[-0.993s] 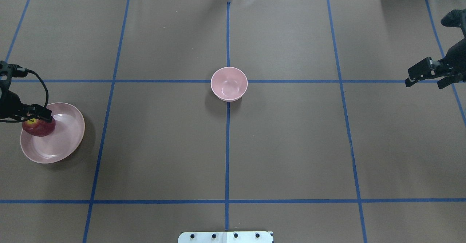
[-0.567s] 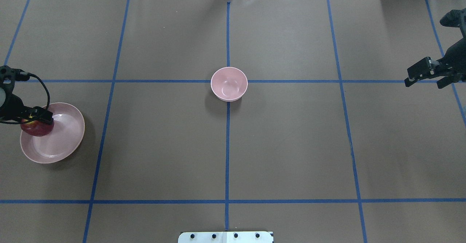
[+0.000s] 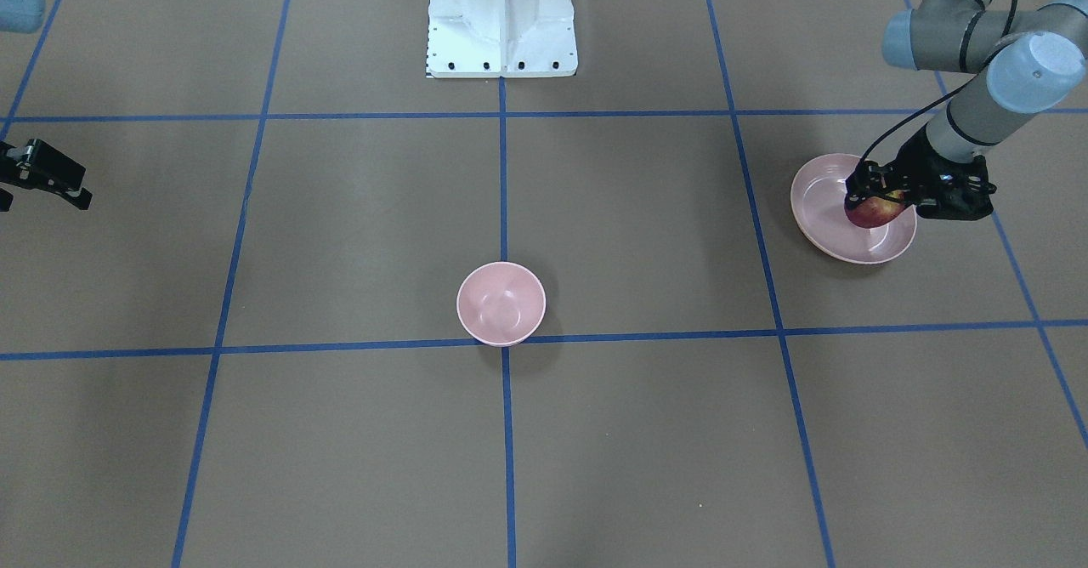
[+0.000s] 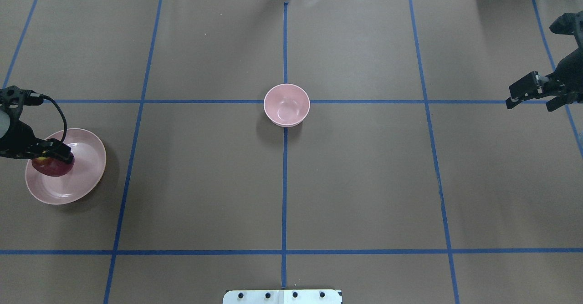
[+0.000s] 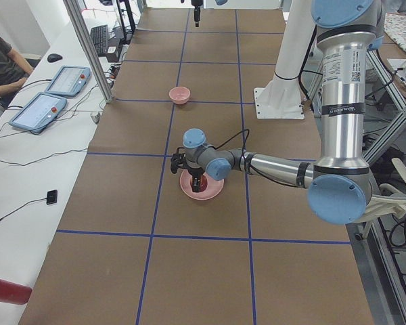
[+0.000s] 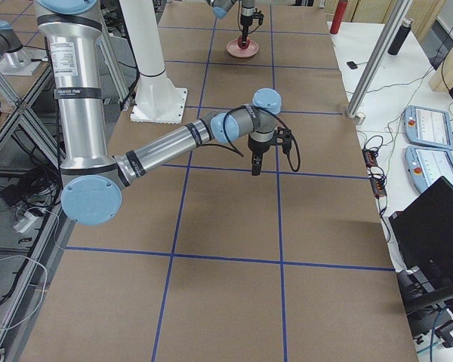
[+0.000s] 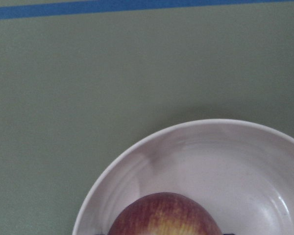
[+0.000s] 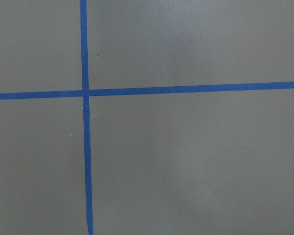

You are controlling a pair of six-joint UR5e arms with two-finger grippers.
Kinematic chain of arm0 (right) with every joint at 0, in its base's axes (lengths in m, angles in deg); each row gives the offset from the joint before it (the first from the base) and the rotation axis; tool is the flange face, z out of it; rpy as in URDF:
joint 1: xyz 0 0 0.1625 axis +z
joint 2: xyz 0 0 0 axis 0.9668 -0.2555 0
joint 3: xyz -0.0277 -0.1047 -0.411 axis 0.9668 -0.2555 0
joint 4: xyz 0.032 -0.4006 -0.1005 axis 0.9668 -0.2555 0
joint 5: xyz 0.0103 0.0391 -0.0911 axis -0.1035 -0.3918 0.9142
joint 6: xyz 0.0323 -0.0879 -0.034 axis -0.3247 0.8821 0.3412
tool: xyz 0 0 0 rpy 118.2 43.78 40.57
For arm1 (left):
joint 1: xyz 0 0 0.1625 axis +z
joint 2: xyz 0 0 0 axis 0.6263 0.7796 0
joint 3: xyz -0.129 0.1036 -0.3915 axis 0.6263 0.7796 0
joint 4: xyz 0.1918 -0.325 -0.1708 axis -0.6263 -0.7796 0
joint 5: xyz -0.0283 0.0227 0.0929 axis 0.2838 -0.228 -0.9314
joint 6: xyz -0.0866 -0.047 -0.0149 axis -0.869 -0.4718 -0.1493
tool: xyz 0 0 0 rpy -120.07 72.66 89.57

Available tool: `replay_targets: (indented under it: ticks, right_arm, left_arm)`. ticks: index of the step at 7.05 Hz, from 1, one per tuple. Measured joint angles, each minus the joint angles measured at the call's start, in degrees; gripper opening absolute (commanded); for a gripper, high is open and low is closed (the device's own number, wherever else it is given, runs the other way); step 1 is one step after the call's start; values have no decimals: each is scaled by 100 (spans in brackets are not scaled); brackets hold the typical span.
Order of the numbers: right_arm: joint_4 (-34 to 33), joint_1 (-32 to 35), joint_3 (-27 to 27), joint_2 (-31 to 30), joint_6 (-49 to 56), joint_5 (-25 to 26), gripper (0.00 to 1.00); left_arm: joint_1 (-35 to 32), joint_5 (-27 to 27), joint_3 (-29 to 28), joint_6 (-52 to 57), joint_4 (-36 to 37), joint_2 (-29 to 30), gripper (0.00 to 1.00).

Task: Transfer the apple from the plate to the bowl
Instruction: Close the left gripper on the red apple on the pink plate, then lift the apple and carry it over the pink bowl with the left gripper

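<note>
**Apple in grip, low over the plate**

The left gripper [image 3: 877,197] appears clenched on the apple [image 3: 874,214], with a finger on each flank. The apple sits low inside the plate [image 3: 818,202].

Risk: the round, glossy skin may slip from a shallow pinch, or a low carry may clip the plate's rim.

The bowl [image 3: 501,303] stands well apart at mid-table with bare table [image 3: 654,236] between, and it is barely wider than the apple. The right gripper [image 4: 530,93] hangs spread, far off.

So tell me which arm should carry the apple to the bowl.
Left. The left gripper sits around the apple on the plate; the right gripper hangs over bare table, far from the apple; the bowl lies between.
</note>
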Motion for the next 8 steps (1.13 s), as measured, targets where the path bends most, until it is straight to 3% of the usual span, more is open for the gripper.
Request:
replay_targets:
  ticks: [1, 2, 4, 5, 7, 8]
  right_arm:
    - [0, 1, 21, 5, -4, -10, 100]
    - [0, 3, 33, 7, 2, -43, 100]
    - [0, 4, -1, 7, 34, -87, 100]
    - [0, 3, -41, 6, 44, -91, 100]
    - [201, 0, -217, -6, 41, -92, 100]
    - [547, -3, -419, -33, 8, -97, 100]
  left_arm:
    - [-85, 294, 351, -25, 598, 213, 0]
    - [-121, 428, 617, -253, 1509, 870, 0]
    - [117, 415, 500, -1344, 2673, 2630, 0]
    - [473, 136, 144, -1968, 2827, 3500, 0]
    - [1059, -752, -1358, -2724, 2694, 5226, 0]
    - [1272, -1149, -2095, -2859, 2378, 5715, 0]
